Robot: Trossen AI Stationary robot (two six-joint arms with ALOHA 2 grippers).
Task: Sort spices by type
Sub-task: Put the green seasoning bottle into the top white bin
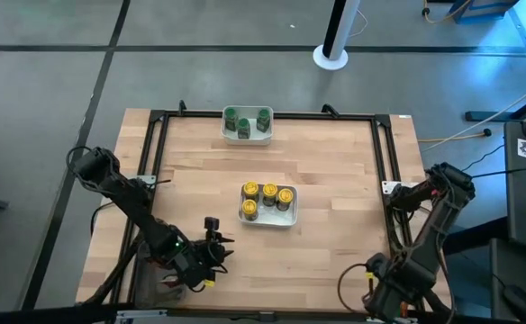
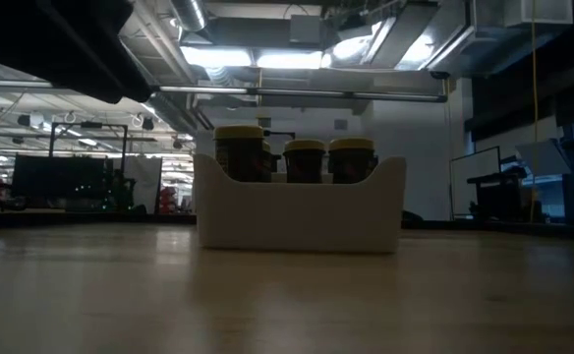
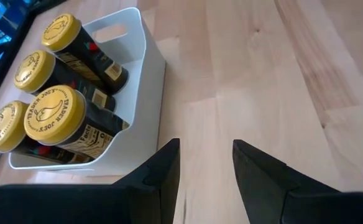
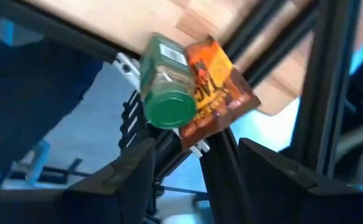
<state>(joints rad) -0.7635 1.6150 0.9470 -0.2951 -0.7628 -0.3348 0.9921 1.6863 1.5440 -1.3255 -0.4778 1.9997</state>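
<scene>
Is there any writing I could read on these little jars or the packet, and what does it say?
"TRADER JOE'S": printed around the yellow caps of the jars in the white bowl.
Jar side labels: too small to read.
Orange packet: large letters, blurred, unreadable.
Green-capped jar label: unreadable.

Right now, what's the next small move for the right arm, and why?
Probably ease the right gripper forward around the green-capped jar and close. It is open and empty, the jar lies just ahead beside an orange-brown packet, and the far white bowl already holds green-capped jars. The left gripper waits open by the bowl of yellow-capped jars.
</scene>
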